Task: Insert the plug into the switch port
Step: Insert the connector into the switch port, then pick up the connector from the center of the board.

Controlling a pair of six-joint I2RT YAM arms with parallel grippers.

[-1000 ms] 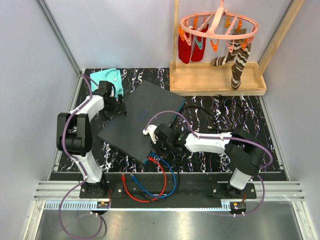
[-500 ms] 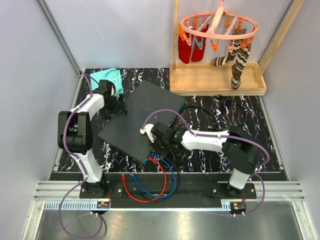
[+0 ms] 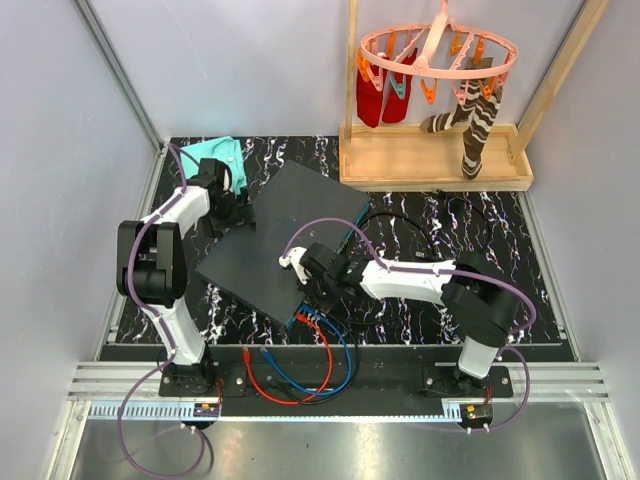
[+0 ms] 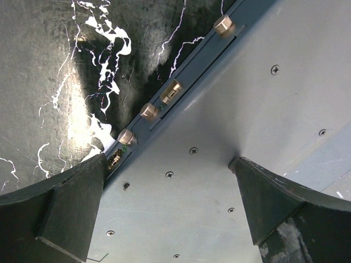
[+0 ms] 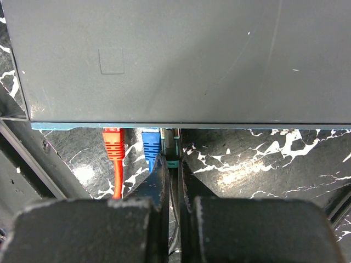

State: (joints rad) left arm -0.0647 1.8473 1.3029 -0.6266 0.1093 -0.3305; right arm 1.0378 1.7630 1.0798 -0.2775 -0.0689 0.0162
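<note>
The switch [image 3: 285,235] is a flat dark grey box lying askew on the marbled mat. Its teal port edge [image 5: 66,126] faces my right gripper [image 5: 171,164]. That gripper is shut on the plug [image 5: 173,149], a teal-booted connector with a black cable. The plug's front end meets the port edge just right of a blue plug [image 5: 151,143] and a red plug [image 5: 112,143]. How deep it sits is hidden. My left gripper [image 4: 167,164] stands open, with one finger at the switch's [image 4: 230,120] left long edge and one over its flat face.
Red [image 3: 300,372] and blue [image 3: 345,365] cables loop from the ports toward the near edge. A black cable [image 3: 395,215] curls right of the switch. A folded teal cloth [image 3: 215,155] lies at the back left. A wooden rack [image 3: 435,165] with hanging socks stands at the back right.
My right gripper has slid a little left along the port edge with the plug. The left gripper stays open at the switch's left long edge, barely shifted.
</note>
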